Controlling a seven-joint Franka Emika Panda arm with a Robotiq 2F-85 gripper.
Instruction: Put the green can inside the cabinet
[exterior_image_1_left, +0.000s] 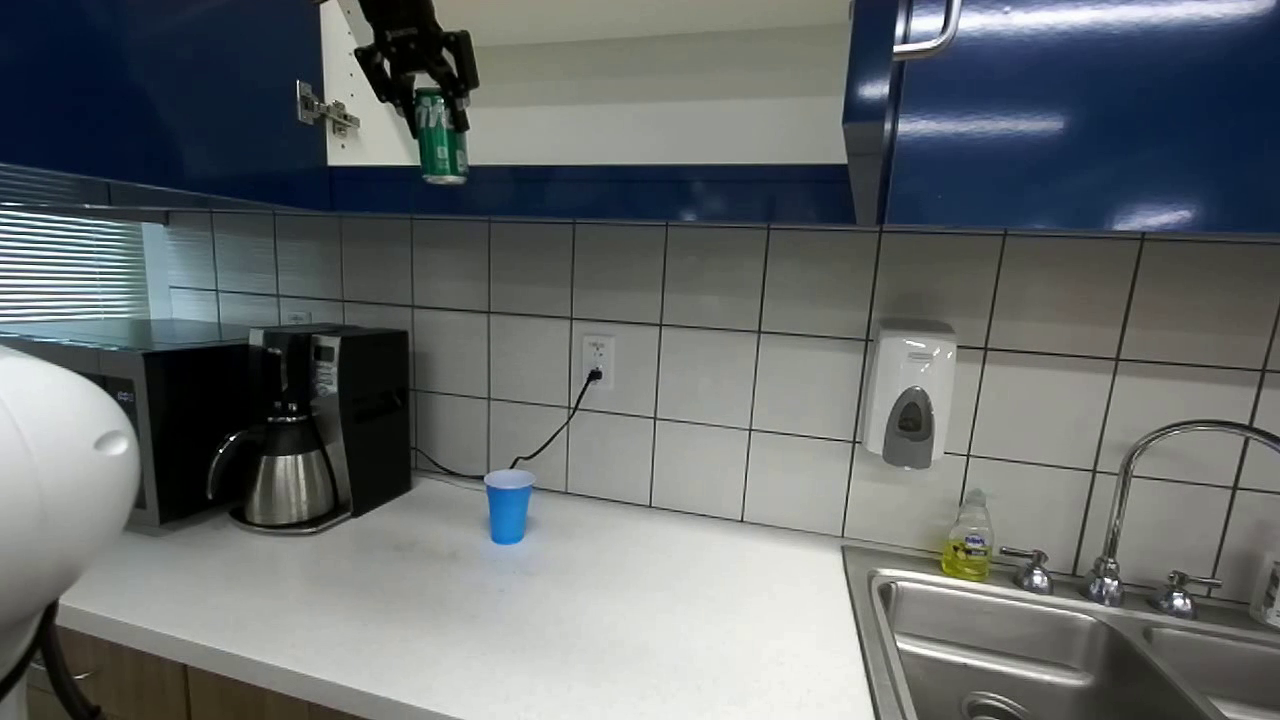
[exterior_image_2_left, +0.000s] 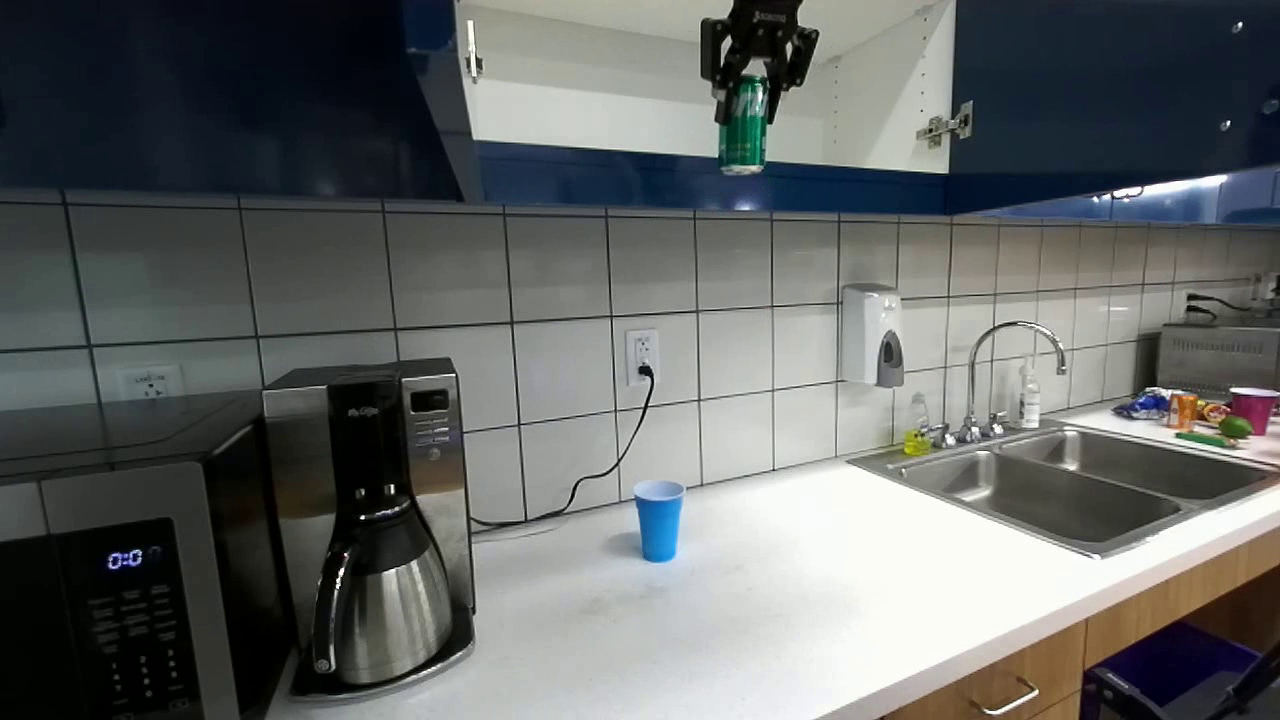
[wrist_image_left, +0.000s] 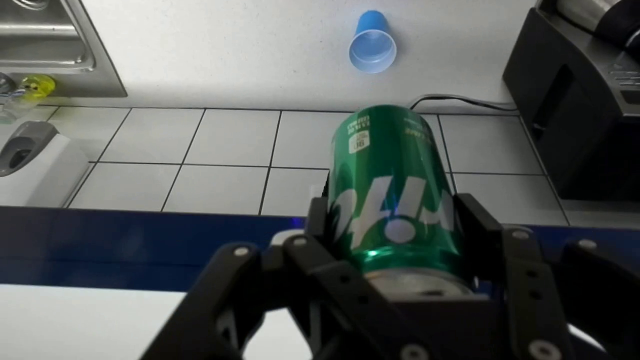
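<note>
The green can (exterior_image_1_left: 442, 150) hangs upright in the air in front of the open cabinet (exterior_image_1_left: 650, 190). In both exterior views its lower end overlaps the blue bottom edge of the cabinet (exterior_image_2_left: 600, 170). My gripper (exterior_image_1_left: 437, 122) points down and is shut on the upper part of the can (exterior_image_2_left: 743, 140). In the wrist view the fingers (wrist_image_left: 390, 200) press on both sides of the can (wrist_image_left: 390, 150), and its silver top faces the palm. The cabinet's pale inside shows behind the gripper (exterior_image_2_left: 747, 112). The cabinet's upper part is out of view.
The cabinet doors (exterior_image_1_left: 160, 90) stand open at both sides of the opening. A blue cup (exterior_image_1_left: 509, 508) stands on the white counter (exterior_image_1_left: 640, 620). A coffee maker (exterior_image_2_left: 390, 600), a microwave (exterior_image_2_left: 120, 560), a soap dispenser (exterior_image_1_left: 910, 395) and a sink (exterior_image_1_left: 990, 620) are around it.
</note>
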